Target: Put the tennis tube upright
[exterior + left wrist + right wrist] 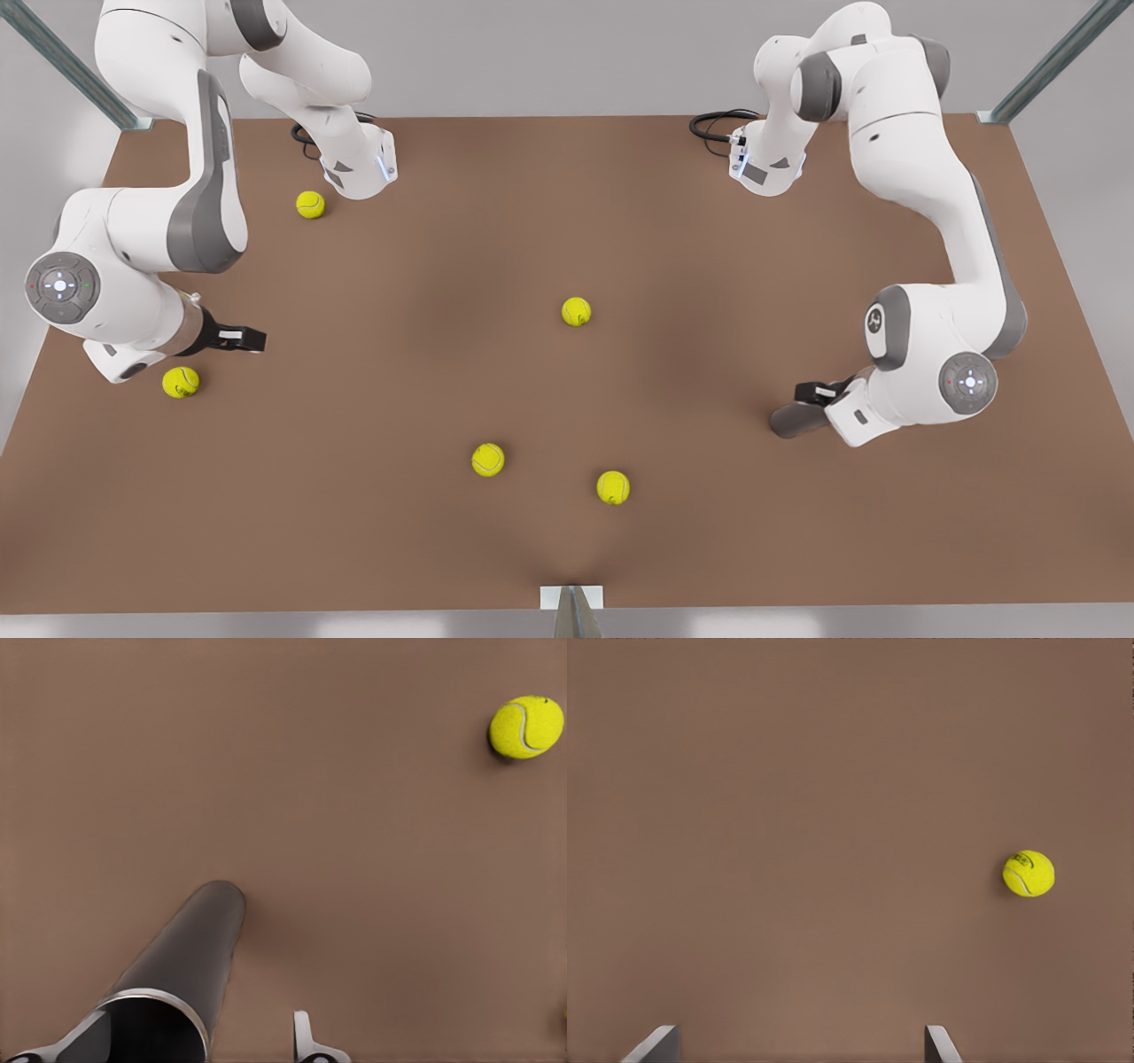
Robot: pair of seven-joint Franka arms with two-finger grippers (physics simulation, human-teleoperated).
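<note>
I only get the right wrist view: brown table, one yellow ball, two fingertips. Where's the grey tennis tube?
Observer: The smooth grey metallic tennis tube stands upright on the brown table, at the front view's right, beside the left gripper.
Operator: Gripped?
Observer: It doesn't look so. In the left wrist view the tube's lighter rim sits between open fingers, with a gap to one of them.
Operator: Balls near it?
Observer: Five small yellow tennis balls are spread over the table, all apart from the tube. One lies close to the open right gripper, at the front view's left.
</note>
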